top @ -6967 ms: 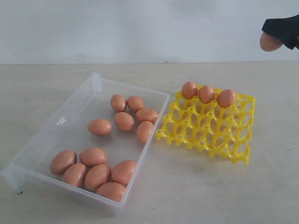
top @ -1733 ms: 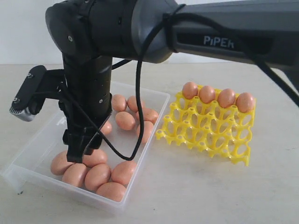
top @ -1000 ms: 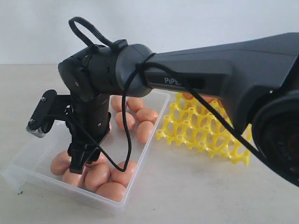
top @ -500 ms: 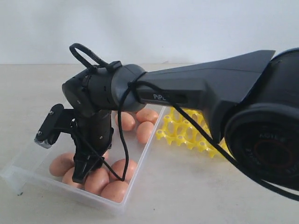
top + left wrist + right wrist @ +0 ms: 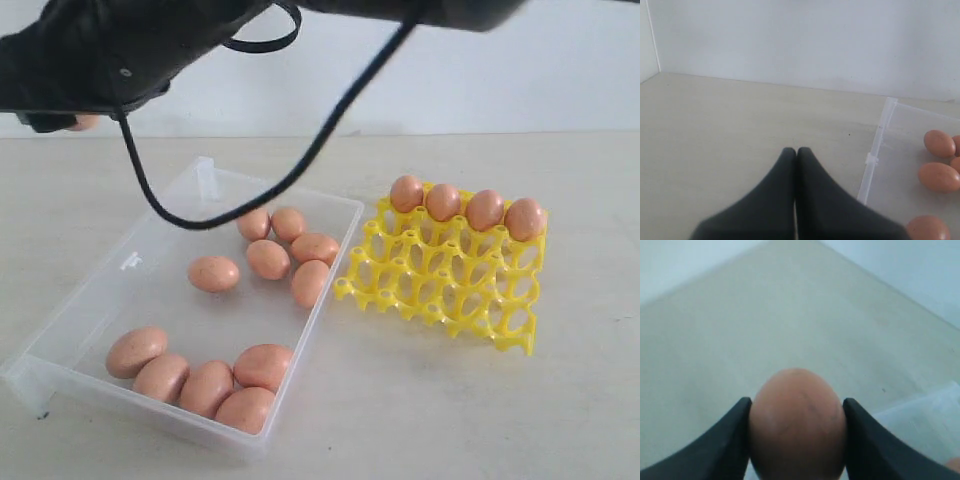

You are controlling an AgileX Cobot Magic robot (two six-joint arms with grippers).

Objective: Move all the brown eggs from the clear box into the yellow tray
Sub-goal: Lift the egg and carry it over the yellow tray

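A plain white wall (image 5: 560, 60) backs the beige tabletop (image 5: 500, 420).

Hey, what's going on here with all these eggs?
The right gripper holds one brown egg between its fingers, high above the table. Eleven more eggs lie in the clear box, and four already sit along the back row of the yellow tray. The left gripper is shut and empty, off beside the box.
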